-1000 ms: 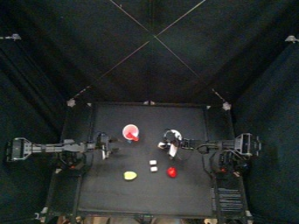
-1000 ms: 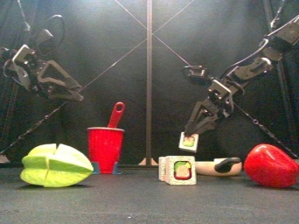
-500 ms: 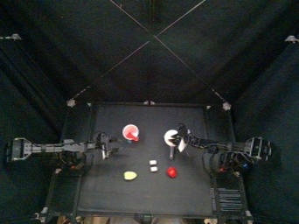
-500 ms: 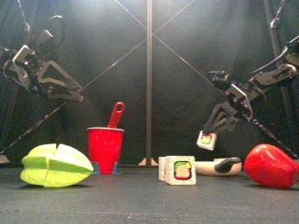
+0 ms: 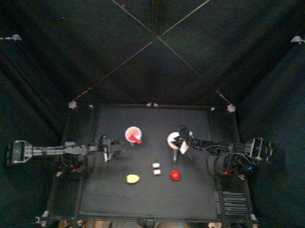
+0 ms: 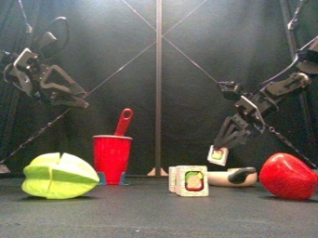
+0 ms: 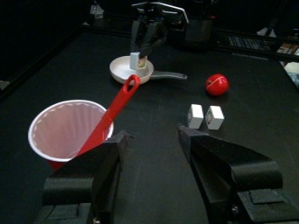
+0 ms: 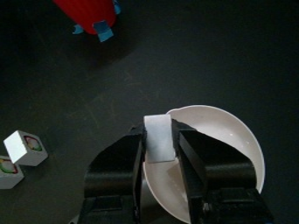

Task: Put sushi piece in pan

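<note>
A sushi piece [image 8: 158, 138] is held between the jaws of the right gripper [image 8: 159, 150], pinched by its two flat sides, directly above the rim of the small white pan [image 8: 219, 166]. In the front view the piece [image 6: 218, 154] is seen hanging just above the pan [image 6: 230, 176], not yet resting in it; in the left wrist view the same gripper [image 7: 142, 63] is shown poised over the pan's bowl [image 7: 126, 66], with the dark handle pointing toward the red pepper [image 7: 216, 84].

The task is judged to be well advanced: the piece has been lifted and brought over its target, and only the last lowering and the release are left. Care is called for, since the piece sits near the pan's edge rather than its middle, and it could tip out if dropped there.

Two further sushi pieces [image 7: 205, 116] are left on the table [image 7: 263, 114], side by side and apart from the pan. A red cup [image 6: 112, 158] holding a red spoon [image 7: 121, 98] stands nearby, and a green star fruit [image 6: 59, 176] lies at the front. The left gripper [image 7: 151, 150] is held empty and wide apart, raised on its own side, well away from the pan.
</note>
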`<move>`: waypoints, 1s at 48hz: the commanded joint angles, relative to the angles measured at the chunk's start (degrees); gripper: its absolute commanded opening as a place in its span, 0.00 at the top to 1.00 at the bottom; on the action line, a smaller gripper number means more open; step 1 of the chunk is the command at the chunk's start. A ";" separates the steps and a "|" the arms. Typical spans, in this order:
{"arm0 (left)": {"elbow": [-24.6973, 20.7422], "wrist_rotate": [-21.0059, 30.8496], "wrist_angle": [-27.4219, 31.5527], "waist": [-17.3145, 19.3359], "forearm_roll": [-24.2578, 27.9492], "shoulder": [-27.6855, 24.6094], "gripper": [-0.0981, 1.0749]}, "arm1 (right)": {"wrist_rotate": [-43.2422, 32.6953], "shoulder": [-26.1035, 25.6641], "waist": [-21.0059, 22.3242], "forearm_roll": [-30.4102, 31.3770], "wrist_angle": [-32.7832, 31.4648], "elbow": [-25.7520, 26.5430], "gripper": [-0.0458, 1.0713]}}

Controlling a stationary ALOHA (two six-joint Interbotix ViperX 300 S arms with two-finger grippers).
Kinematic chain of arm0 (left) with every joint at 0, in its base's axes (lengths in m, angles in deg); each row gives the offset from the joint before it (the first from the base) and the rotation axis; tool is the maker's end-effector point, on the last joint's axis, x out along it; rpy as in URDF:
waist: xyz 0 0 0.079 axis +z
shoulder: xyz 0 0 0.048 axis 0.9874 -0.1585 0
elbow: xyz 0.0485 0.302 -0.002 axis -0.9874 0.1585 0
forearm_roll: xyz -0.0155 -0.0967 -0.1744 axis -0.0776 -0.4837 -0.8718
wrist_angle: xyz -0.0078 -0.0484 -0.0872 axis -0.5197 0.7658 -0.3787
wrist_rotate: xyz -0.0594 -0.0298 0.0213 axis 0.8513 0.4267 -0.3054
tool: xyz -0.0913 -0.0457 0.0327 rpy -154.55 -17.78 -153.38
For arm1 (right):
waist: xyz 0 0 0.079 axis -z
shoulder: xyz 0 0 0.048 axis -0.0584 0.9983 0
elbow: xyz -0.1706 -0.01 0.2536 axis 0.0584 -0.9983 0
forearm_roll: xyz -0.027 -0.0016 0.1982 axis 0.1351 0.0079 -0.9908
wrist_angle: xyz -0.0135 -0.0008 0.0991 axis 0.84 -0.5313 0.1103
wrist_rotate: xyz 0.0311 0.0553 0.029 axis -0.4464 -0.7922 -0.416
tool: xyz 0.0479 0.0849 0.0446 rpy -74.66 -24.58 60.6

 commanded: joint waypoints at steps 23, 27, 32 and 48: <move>-0.70 -0.09 -0.18 0.26 -0.09 -0.09 0.18 | 0.09 0.18 0.79 -0.70 0.70 1.32 0.23; -0.70 -0.09 -0.18 0.18 -0.09 -0.09 0.18 | 0.09 0.18 0.79 -0.70 0.70 1.32 0.23; -0.70 -0.09 -0.18 0.18 -0.09 -0.09 0.18 | 0.09 0.18 0.79 -0.53 0.70 1.41 0.23; -0.70 -0.09 -0.18 0.18 -0.09 -0.09 0.18 | 0.18 0.26 0.35 -0.26 0.70 1.93 0.23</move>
